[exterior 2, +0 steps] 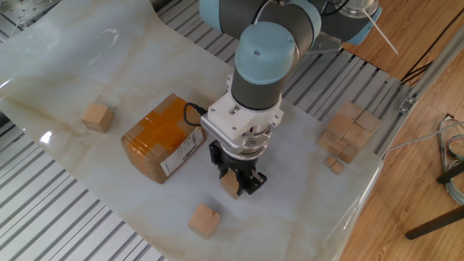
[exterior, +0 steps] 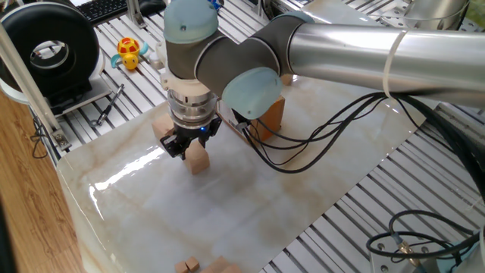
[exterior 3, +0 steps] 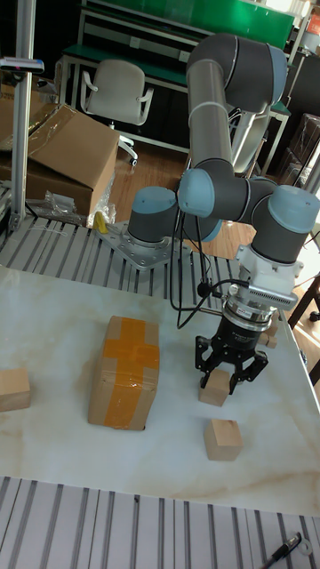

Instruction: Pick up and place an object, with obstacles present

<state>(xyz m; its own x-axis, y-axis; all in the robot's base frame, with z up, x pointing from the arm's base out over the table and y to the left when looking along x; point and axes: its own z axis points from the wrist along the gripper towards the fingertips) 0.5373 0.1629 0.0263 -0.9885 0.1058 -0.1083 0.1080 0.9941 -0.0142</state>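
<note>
A light-tan wooden cube [exterior 2: 230,185] sits between the fingers of my gripper [exterior 2: 236,182], which points straight down and is shut on the cube. The same cube [exterior: 198,158] shows below the gripper [exterior: 186,147] in one fixed view, and this cube [exterior 3: 214,389] is at table level under the gripper [exterior 3: 228,379] in the tall view. I cannot tell whether it touches the marble. The obstacle, a brown cardboard box [exterior 2: 162,136] with orange tape and a barcode label, lies just left of the gripper. In one fixed view the box [exterior: 270,115] is mostly hidden behind the arm.
A second cube [exterior 2: 204,220] lies close in front of the gripper, and a third [exterior 2: 96,116] sits beyond the box. A pile of cubes [exterior 2: 348,130] rests near the sheet's corner. A yellow toy [exterior: 130,53] and a black reel [exterior: 49,49] stand off the marble sheet [exterior: 250,205].
</note>
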